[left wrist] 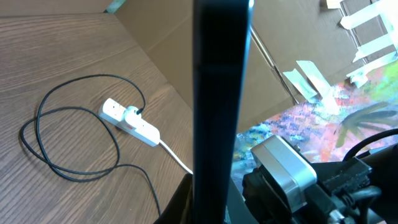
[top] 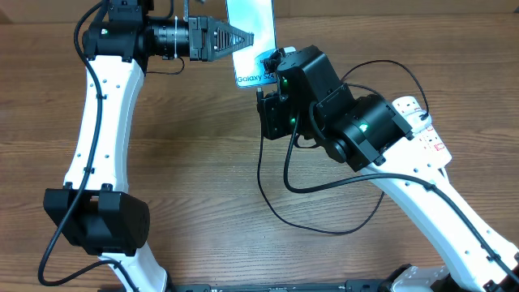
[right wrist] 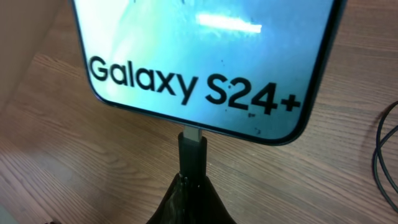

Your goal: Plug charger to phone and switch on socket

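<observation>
The phone (top: 251, 24) is held off the table at the far middle, its blue screen facing up, with my left gripper (top: 246, 38) shut on its left side. In the left wrist view the phone's dark edge (left wrist: 221, 93) stands between my fingers (left wrist: 180, 202). My right gripper (right wrist: 191, 186) is shut on the charger's small plug (right wrist: 191, 155). The plug's metal tip meets the bottom edge of the phone (right wrist: 199, 62), below the "Galaxy S24+" text. The black charger cable (top: 276, 211) loops over the table to the socket (left wrist: 130, 121), where its white plug (left wrist: 132, 114) sits.
In the overhead view my right arm (top: 357, 130) covers part of the white socket (top: 422, 122). A white cord (left wrist: 177, 158) runs from the strip. Cardboard (left wrist: 168, 31) and a colourful painted sheet (left wrist: 323, 118) lie beyond the table's far edge.
</observation>
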`<state>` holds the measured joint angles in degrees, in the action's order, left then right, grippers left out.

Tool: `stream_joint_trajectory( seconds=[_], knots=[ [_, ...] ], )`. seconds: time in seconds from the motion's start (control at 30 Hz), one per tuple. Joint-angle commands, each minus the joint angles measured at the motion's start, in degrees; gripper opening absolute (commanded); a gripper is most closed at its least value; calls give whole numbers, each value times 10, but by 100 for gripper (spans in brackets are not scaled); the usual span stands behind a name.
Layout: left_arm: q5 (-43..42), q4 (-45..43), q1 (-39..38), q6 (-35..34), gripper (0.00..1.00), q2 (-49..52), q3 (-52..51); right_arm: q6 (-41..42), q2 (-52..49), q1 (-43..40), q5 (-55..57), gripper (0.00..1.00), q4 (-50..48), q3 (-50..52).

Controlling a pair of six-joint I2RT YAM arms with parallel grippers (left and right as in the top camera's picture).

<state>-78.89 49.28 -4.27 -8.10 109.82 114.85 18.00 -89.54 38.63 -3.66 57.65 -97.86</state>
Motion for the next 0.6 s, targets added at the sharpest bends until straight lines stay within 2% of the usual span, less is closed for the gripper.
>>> stream_joint_trajectory(
  seconds=[0.0, 0.57],
  knots=[
    [-28, -3, 1, 19, 4, -4, 8, 2, 3, -1, -2, 4, -5, -32],
    [-52, -5, 1, 19, 4, -4, 8, 2, 3, -1, -3, 4, -1, -35]
  ],
)
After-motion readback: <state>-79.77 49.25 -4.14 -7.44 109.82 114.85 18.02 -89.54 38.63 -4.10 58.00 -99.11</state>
